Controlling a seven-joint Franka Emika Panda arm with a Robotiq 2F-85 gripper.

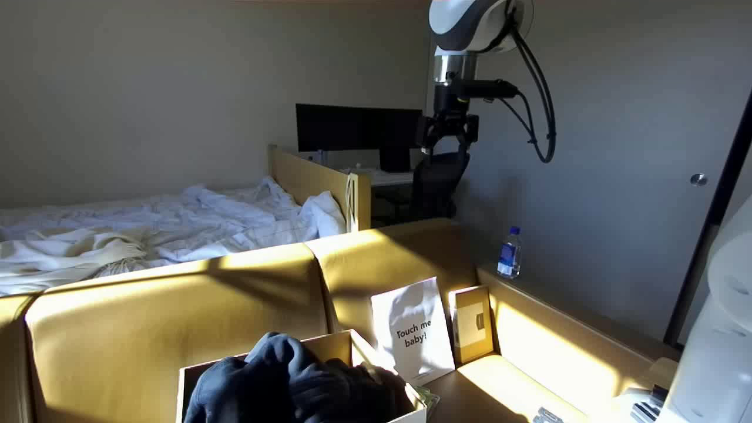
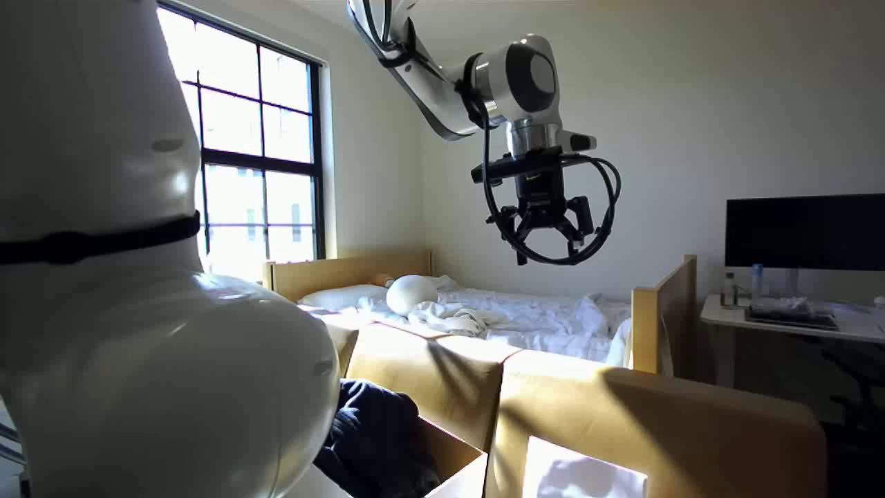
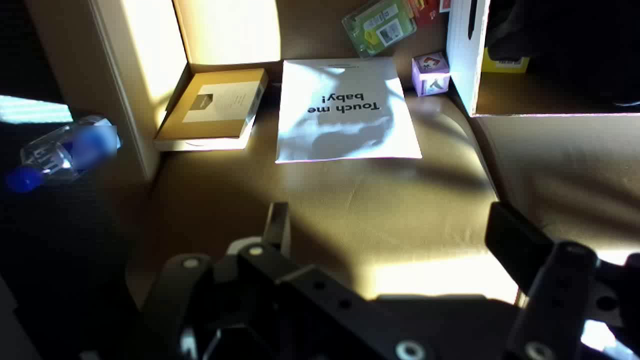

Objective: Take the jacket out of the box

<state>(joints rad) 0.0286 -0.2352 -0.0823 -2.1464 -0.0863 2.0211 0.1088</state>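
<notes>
My black metal pincer [image 3: 390, 227] is up high, spread wide, w/ nothing in it. The dark blue cloth jacket [image 1: 288, 382] sits bunched in the white cardboard box [image 3: 462, 60], well below & toward top R in wrist view, so I guess I go over, then down. Long way: can't tell. 1 ea.: pincer, jacket, box, clear blue-capped plastic bottle [image 1: 509, 254].

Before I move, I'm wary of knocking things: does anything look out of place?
Mainly the bottle, standing on the sofa armrest: an odd perch, perhaps easily knocked. The jacket bulges, crumpled, from the box.
</notes>
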